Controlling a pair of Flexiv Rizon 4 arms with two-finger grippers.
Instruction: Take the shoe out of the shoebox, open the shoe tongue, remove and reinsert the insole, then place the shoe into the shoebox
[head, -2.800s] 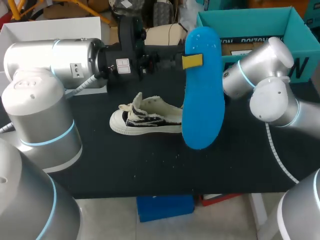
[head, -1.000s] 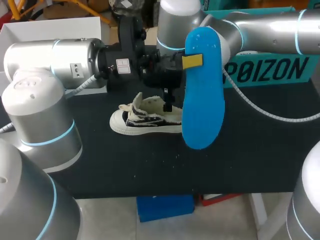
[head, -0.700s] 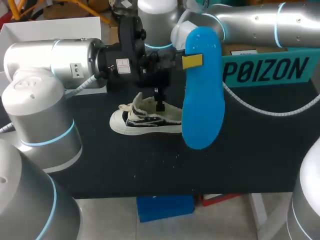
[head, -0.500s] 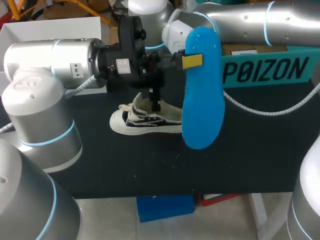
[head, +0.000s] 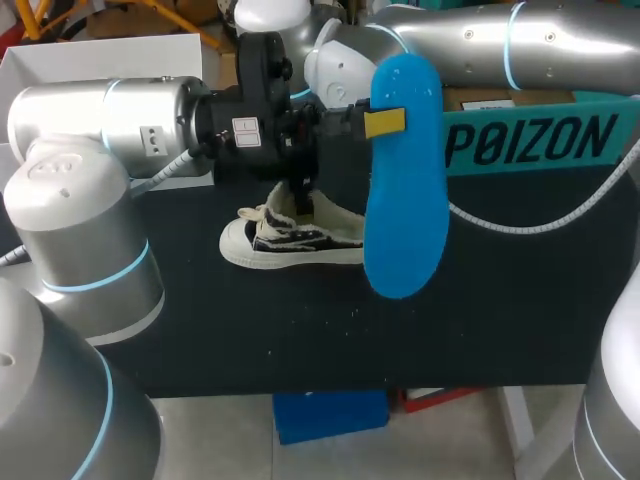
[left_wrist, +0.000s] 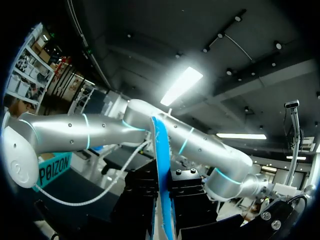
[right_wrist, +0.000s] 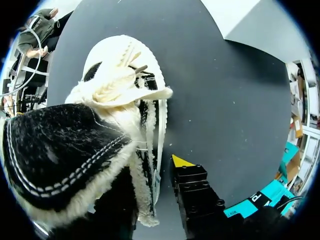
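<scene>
Well above the black table, in front of the teal shoebox, the left gripper clamps a blue insole upright. The black-and-white shoe stands on its sole below. The right gripper is down at the shoe's opening; whether it grips cannot be told.

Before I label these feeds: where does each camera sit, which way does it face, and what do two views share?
Head view: fixed above and behind, looking down on the table; left arm and right arm show.
Left wrist view: on the left wrist, facing out along the left gripper, shut on the insole; right arm beyond.
Right wrist view: on the right wrist, facing down at the shoe; right gripper shows.
Head and right wrist share the shoe.
</scene>
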